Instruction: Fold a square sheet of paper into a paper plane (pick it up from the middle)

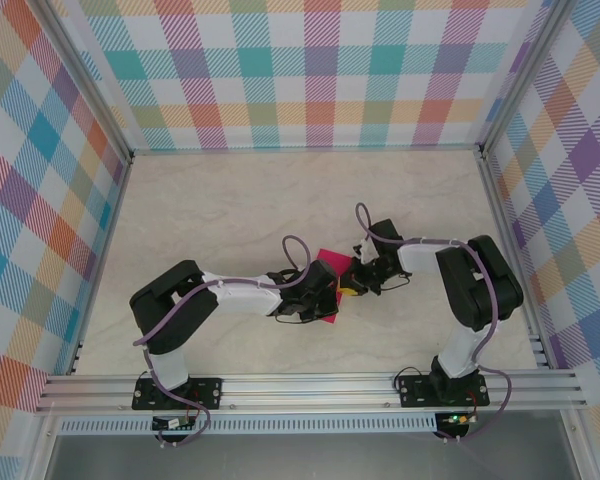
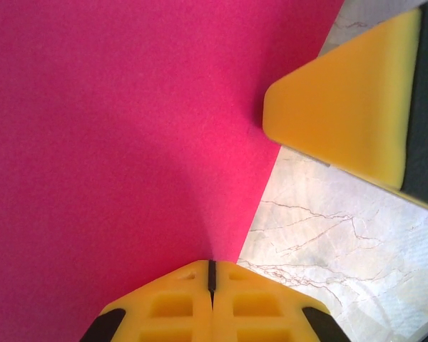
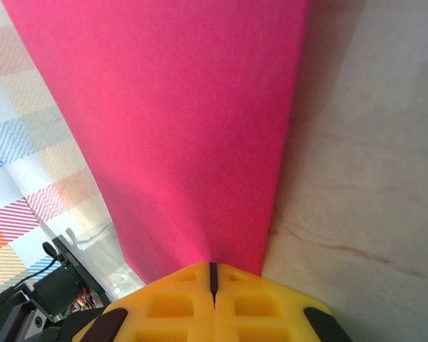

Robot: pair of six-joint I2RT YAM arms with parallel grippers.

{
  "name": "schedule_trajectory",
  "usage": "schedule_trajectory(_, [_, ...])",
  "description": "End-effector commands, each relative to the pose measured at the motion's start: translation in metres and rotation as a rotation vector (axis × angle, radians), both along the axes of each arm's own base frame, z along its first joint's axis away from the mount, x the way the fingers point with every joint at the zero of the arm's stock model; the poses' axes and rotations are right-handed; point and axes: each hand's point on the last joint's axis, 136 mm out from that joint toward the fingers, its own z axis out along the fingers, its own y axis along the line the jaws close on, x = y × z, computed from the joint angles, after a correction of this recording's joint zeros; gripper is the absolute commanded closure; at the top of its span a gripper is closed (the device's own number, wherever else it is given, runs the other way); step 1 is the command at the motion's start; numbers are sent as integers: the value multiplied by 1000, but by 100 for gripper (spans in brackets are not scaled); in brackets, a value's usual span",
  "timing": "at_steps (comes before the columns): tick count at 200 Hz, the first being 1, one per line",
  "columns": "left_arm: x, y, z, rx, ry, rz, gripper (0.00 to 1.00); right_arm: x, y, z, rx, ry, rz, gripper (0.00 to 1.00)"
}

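**A:** Item: square sheet of paper (image 1: 329, 258)?

**B:** Held near the bench (image 1: 230, 200) centre, pressed on the table by the left tool (image 2: 211, 274) and right tool (image 3: 212, 274).

**A:** Progress?

**B:** Pickup is judged not yet done. The sheet is folded in half and the fold is being pressed; the other folding is left.

Sheet, top view: square sheet of paper (image 1: 329, 256) mostly hidden under left wrist (image 1: 302, 292) and right wrist (image 1: 375, 262); slivers show at 1 and 5 o'clock of the left wrist.
Sheet, wrist views: runs off frame edges; full outline untellable.
Left pincer (image 2: 211, 281): body cut at 6 o'clock.
Right pincer (image 3: 212, 276): likewise; its finger (image 2: 342, 107) blurred, cut at 3 o'clock.
Grip, top view: too small to tell.
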Motion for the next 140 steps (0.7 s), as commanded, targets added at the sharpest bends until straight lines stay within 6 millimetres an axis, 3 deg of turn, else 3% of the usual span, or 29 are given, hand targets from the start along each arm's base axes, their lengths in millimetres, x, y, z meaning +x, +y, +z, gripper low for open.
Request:
schedule_trajectory(1, [-52,59,-50,260,175,-29,99,59,-31,-13,-166,-161,-120,100])
schedule_trajectory(32, [-52,59,-52,257,175,-30,99,76,-35,-6,-177,-187,-139,100])
schedule_trajectory(96, [-52,57,-50,247,170,-34,99,98,-56,-17,-199,-181,-192,100])
schedule_trajectory(140, [-50,55,-47,244,163,-41,99,117,-64,-1,-188,-221,-229,100])
